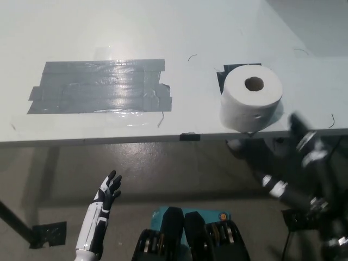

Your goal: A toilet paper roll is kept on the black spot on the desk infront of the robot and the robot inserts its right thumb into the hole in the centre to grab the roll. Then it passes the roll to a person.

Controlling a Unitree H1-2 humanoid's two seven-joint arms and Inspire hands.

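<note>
White roll: toilet paper roll (pixel 251 97) stands on end on the black spot (pixel 222 76), near the desk (pixel 163 32) front edge, hole facing up.
Right hand (pixel 293 157): black, blurred, raised above the desk edge just beside the roll, not touching; grip cannot be told.
Left hand (pixel 109 190): white, low, fingers apart, holding nothing.
Grey tape patch (pixel 100 87): on the desk, well apart from the roll.

A pale, glossy tabletop (pixel 109 32) fills the upper part of the head view, its front edge running across the middle. On its left half lies a wide patch of grey duct tape (pixel 100 87), strips overlapping, wrinkled at the right end. To the right, near the front edge, a white toilet paper roll (pixel 251 98) stands on end, hole up, on a black spot (pixel 223 76) that shows behind its left side.
</note>
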